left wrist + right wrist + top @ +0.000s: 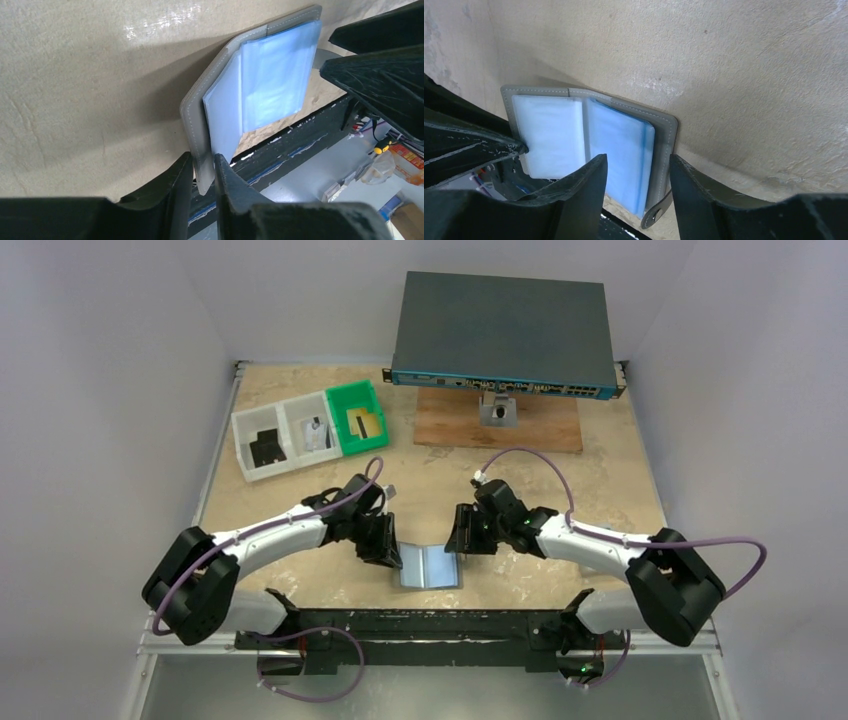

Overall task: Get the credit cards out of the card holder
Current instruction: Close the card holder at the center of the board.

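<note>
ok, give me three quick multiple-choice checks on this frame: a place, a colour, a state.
1. Where is the card holder? A in the green tray; B at the table's near edge; C on the wooden board.
2. Its inner pockets are: A bluish; B red; C yellow.
3. The card holder is: A folded shut; B rolled up; C spread open.
Answers: 1 B, the top view shows it there; 2 A, both wrist views show pale blue; 3 C, it lies spread, left end effector closing on its edge.
</note>
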Controlling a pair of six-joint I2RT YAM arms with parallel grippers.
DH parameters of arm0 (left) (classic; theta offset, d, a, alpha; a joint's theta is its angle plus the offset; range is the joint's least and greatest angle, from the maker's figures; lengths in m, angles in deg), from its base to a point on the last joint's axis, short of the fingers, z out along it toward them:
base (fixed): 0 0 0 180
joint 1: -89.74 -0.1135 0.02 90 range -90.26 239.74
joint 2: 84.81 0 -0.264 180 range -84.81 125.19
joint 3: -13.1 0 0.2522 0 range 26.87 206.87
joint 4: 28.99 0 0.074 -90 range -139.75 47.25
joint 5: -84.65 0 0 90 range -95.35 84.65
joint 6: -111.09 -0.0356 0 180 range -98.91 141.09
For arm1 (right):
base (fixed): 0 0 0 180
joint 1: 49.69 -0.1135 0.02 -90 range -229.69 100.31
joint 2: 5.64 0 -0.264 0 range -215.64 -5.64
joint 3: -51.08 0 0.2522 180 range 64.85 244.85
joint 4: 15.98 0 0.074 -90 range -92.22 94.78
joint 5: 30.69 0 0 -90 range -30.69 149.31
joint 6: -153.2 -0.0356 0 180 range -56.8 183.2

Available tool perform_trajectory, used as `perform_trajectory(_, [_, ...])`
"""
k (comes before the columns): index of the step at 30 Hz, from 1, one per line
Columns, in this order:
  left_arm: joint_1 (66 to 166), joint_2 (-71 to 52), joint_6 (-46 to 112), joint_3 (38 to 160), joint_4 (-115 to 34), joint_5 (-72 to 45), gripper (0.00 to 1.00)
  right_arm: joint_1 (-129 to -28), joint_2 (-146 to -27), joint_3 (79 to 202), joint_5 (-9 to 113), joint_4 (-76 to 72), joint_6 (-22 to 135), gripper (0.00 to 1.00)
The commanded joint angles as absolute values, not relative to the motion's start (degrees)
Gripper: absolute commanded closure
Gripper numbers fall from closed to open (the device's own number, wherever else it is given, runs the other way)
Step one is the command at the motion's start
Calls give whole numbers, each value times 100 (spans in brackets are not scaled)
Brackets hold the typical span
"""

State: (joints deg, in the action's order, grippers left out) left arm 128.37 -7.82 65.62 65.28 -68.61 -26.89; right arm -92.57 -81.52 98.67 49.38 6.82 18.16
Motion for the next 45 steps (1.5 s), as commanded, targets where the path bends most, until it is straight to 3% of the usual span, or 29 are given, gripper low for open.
perform_trajectory(1, [12928,-984,6697,6729,-6810,-2768,81,-9294,-8180,9960,5114,573,1801,55])
perform_trajectory(4, [12946,-1011,6688,6774,-6936,-2692,86,-9301,-8189,9984,5216,708,1835,60])
perform_trajectory(9, [12981,-1078,6697,6924,-7254,-2504,100,-9296,-8079,10007,5369,946,1921,58])
perform_trajectory(15, [13013,-1260,6717,7206,-7790,-2162,100,-9401,-7873,10072,5415,1159,1973,50])
perform_trajectory(22, [13033,-1411,6693,7433,-8172,-2020,100,-9743,-7993,10131,5395,1071,1824,51])
perform_trajectory(25, [13067,-1385,6703,7523,-8294,-1959,100,-9794,-8101,10133,5410,1000,1771,58])
perform_trajectory(31, [13137,-1342,6738,7608,-8347,-1883,100,-9803,-8201,10170,5458,943,1728,91])
perform_trajectory(34, [13213,-1264,6793,7679,-8298,-1921,100,-9818,-8290,10200,5432,878,1727,100])
perform_trajectory(38, [13395,-1107,6925,7830,-8106,-2017,98,-9863,-8362,10232,5398,807,1705,100])
perform_trajectory(45, [13719,-580,7118,8060,-7563,-2241,73,-9915,-8406,10281,5395,779,1662,100])
